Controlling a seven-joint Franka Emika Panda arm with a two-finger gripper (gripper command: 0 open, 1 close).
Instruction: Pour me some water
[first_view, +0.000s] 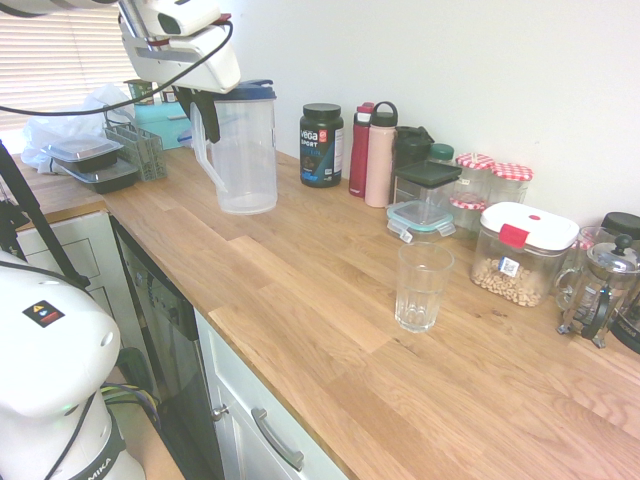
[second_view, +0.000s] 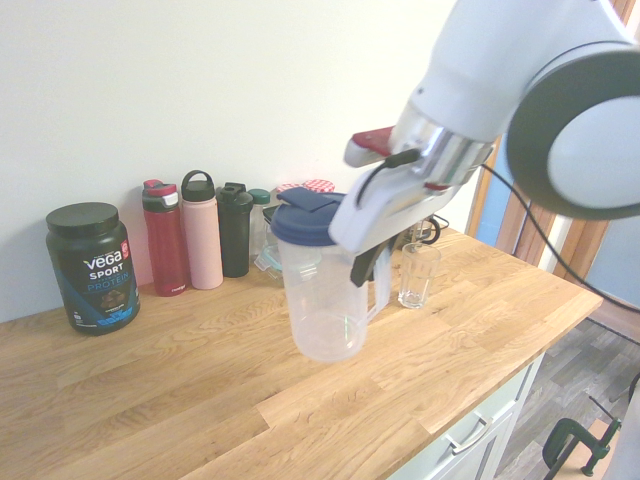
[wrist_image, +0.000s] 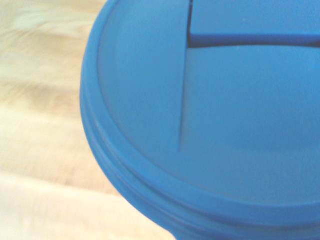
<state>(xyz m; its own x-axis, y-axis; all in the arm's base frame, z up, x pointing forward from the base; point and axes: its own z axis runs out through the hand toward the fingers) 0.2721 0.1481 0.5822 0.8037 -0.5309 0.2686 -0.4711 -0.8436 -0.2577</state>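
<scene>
Left: clear pitcher (first_view: 243, 150) with blue lid (first_view: 252, 92), lifted clear of the wooden surface (first_view: 300, 290), handle clamped in the closed pincer (first_view: 203, 112). Behind, along the wall: black protein tub (first_view: 321, 144), red bottle (first_view: 360, 150), pink bottle (first_view: 380, 155). Centre right: empty drinking glass (first_view: 421, 287), upright, well apart from pitcher. Far right: white-lidded container (first_view: 522, 253), French press (first_view: 598, 290)

Bright daylight, seemingly from window blinds (first_view: 45, 55); wrist view soft, blue lid (wrist_image: 210, 115) blurred.
</scene>
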